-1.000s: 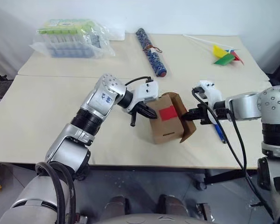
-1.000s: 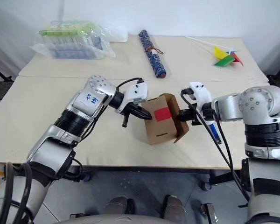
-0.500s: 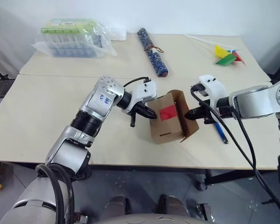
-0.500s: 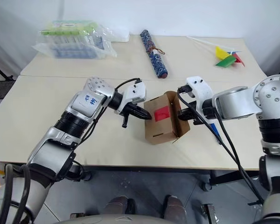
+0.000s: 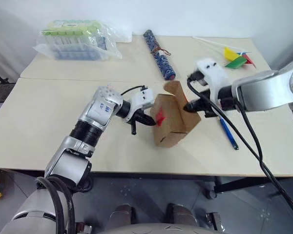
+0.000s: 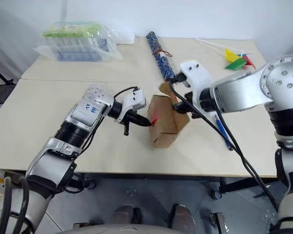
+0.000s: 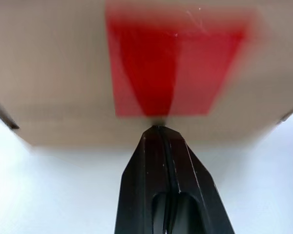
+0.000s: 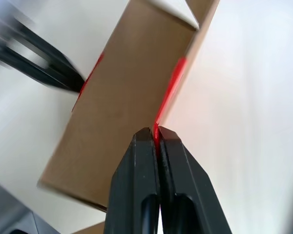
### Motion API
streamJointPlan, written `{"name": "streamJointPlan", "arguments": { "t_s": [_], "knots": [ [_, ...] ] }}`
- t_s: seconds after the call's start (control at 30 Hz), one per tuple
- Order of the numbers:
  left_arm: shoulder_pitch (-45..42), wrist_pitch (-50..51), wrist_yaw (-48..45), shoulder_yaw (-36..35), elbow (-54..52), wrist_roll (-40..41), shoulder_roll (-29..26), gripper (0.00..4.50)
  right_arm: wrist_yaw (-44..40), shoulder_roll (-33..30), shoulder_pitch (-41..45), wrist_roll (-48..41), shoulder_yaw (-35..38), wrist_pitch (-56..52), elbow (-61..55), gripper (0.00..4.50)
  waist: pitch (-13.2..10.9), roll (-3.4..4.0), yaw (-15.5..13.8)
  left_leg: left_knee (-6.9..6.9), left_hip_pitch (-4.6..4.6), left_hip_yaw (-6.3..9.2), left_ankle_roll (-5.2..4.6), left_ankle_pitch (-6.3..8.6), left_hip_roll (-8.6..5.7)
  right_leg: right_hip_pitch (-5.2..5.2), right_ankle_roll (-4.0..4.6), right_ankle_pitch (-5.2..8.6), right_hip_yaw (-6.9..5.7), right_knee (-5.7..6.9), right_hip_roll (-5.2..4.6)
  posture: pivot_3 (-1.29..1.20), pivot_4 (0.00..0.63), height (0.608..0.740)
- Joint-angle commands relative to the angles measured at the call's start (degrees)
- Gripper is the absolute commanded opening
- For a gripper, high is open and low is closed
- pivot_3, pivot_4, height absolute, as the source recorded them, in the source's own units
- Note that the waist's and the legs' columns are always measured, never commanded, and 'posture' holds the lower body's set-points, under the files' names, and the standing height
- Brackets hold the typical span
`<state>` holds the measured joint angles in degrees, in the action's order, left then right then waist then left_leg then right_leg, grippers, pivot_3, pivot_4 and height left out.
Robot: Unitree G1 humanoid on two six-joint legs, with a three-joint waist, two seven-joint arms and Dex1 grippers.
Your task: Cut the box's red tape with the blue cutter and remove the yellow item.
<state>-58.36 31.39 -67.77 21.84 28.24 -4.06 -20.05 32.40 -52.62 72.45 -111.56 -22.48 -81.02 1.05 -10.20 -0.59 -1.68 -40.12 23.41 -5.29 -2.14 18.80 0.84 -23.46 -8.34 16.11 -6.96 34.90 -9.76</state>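
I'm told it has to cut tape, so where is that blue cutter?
The blue cutter lies on the table on the robot's right, just past the box, beneath the right arm.

Even, bright overhead light; soft shadows on the tabletop; wrist views blurred around the box.

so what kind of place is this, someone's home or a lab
Probably a lab or test room: pale plain tables pushed together before a bare white wall, with staged props such as a pinwheel and a cardboard box.
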Motion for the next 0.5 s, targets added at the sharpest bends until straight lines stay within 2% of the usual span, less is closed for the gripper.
{"name": "streamJointPlan", "arguments": {
  "t_s": [0.03,0.27,0.5],
  "knots": [
    [-0.1,0.8,1.2,0.1,-1.4,0.2,0.8,0.00,-1.6,0.2,0.8,-1.4,-0.8,0.2,-0.5,0.05,0.0,-0.08,0.2,0.00,0.08,-0.03,-0.03,0.02,0.00,-0.10,-0.02,-0.01,0.00,0.00,0.00,0.00,0.150,0.740],
    [0.2,1.6,2.0,-0.9,-1.7,0.7,0.0,0.00,-2.2,-0.6,-0.9,-1.4,-1.6,0.1,-0.9,0.05,0.0,-0.08,0.3,0.05,0.15,-0.16,-0.08,0.06,0.00,-0.15,-0.12,-0.08,-0.15,-0.11,0.00,0.00,0.150,0.740],
    [-3.9,6.6,-1.7,-6.0,-3.3,5.3,-4.7,0.00,-1.3,-2.2,-3.9,-1.4,-2.2,0.6,-0.9,0.05,0.0,-0.08,0.6,0.13,0.14,-0.13,-0.05,0.07,0.04,-0.20,-0.12,-0.07,-0.20,-0.14,0.01,0.00,0.150,0.740]
  ]
}}
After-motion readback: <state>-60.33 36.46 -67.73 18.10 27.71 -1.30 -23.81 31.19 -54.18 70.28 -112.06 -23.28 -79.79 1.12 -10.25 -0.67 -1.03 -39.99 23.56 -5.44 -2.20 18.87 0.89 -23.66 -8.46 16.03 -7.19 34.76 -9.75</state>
